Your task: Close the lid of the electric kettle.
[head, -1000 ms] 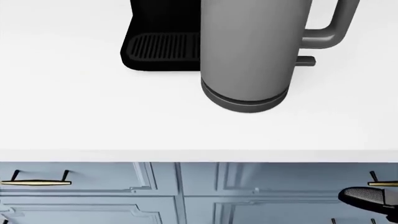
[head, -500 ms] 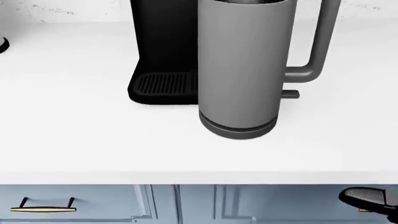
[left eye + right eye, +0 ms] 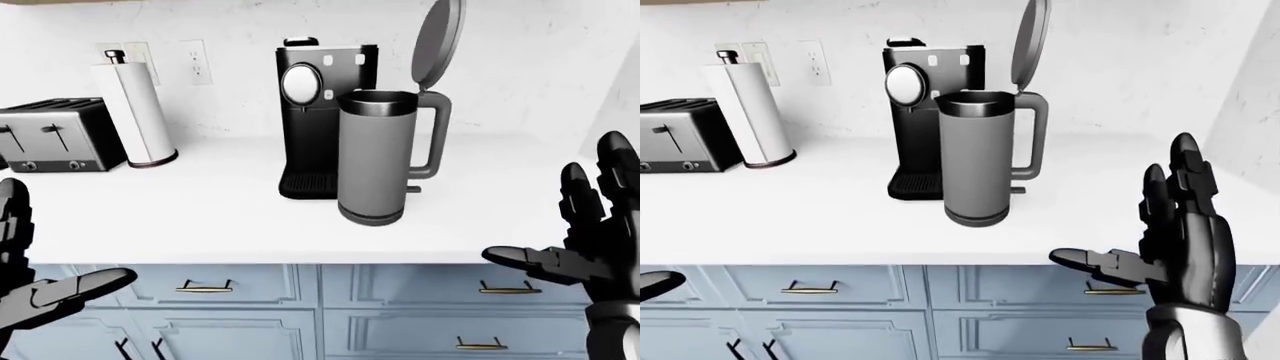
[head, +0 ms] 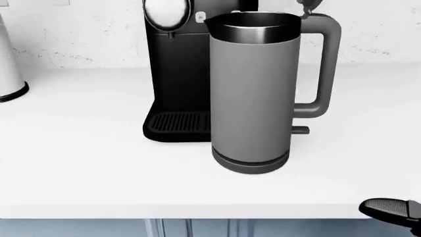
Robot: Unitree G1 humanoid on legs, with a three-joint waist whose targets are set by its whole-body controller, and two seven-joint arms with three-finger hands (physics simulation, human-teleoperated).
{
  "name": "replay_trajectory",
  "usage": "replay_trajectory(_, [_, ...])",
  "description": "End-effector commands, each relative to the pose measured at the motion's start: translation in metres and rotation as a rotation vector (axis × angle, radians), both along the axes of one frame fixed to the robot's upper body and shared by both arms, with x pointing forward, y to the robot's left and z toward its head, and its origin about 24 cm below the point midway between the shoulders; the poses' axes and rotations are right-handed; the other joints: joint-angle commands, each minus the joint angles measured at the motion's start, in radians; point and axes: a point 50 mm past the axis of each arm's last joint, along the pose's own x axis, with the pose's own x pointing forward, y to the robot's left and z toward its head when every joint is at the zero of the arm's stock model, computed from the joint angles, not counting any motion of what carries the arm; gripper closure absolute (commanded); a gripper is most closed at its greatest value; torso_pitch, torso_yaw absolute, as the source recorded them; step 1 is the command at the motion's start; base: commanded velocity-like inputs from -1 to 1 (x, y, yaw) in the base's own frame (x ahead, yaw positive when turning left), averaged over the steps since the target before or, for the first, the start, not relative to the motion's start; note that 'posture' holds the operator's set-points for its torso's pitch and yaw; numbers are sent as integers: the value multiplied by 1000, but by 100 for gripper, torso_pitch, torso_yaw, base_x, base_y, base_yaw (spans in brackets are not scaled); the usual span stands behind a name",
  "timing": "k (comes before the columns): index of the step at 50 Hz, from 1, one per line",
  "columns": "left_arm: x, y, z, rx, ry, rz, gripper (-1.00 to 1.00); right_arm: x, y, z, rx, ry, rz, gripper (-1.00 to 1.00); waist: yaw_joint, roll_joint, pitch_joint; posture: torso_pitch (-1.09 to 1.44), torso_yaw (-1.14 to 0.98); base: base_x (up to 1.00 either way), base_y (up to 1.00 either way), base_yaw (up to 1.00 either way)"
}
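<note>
A tall grey electric kettle (image 3: 375, 157) stands on the white counter (image 3: 200, 217), handle to the right. Its round lid (image 3: 438, 41) stands straight up above the handle, leaving the mouth uncovered. In the head view the kettle (image 4: 253, 94) fills the middle and the lid is cut off at the top. My right hand (image 3: 1175, 225) is raised at the lower right, open, fingers spread, well to the right of the kettle and below its rim. My left hand (image 3: 30, 277) is open at the lower left, far from the kettle. Neither hand touches anything.
A black coffee machine (image 3: 315, 120) stands directly behind and left of the kettle. A paper towel roll (image 3: 135, 112) and a toaster (image 3: 50, 135) stand further left. Blue drawers with brass handles (image 3: 205, 286) run under the counter edge. A wall panel (image 3: 1250, 112) closes the right side.
The head view has tilted upward: the kettle slid down the picture and its rim and handle top now show, while the drawers dropped mostly out of view. The kettle itself has not moved.
</note>
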Motion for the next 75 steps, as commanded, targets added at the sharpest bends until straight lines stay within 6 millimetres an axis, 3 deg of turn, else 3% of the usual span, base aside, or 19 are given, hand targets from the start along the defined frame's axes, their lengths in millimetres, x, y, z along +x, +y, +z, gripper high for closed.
replay_trajectory(1, [-1, -3, 8, 37, -46, -12, -100, -1, 3, 10, -32, -60, 11, -100, 0, 2, 4, -55, 0, 0, 0, 0])
replay_trajectory(8, [-3, -3, 10, 34, -52, -11, -100, 0, 3, 9, -31, -60, 13, -100, 3, 4, -24, -61, 0, 0, 0, 0])
replay_trajectory(16, [-5, -5, 14, 39, -61, -13, -100, -1, 4, 10, -30, -60, 12, -100, 3, 6, -36, -61, 0, 0, 0, 0])
replay_trajectory(47, [-4, -5, 17, 36, -67, -28, -100, 4, 8, 5, -42, -37, 17, -100, -4, 10, -43, -62, 0, 0, 0, 0])
replay_trajectory(60, [3, -3, 8, 39, -66, -36, -100, 5, -6, 8, -59, -22, -37, -100, -7, 4, -45, -62, 0, 0, 0, 0])
replay_trajectory(64, [1, -3, 9, 36, -67, -38, -100, 11, -7, 3, -81, 3, -32, -100, -9, 4, -46, -62, 0, 0, 0, 0])
replay_trajectory(75, [-3, -5, 12, 35, -67, -40, -100, 32, -8, 18, -181, 64, -1, -100, -15, 5, -46, -62, 0, 0, 0, 0])
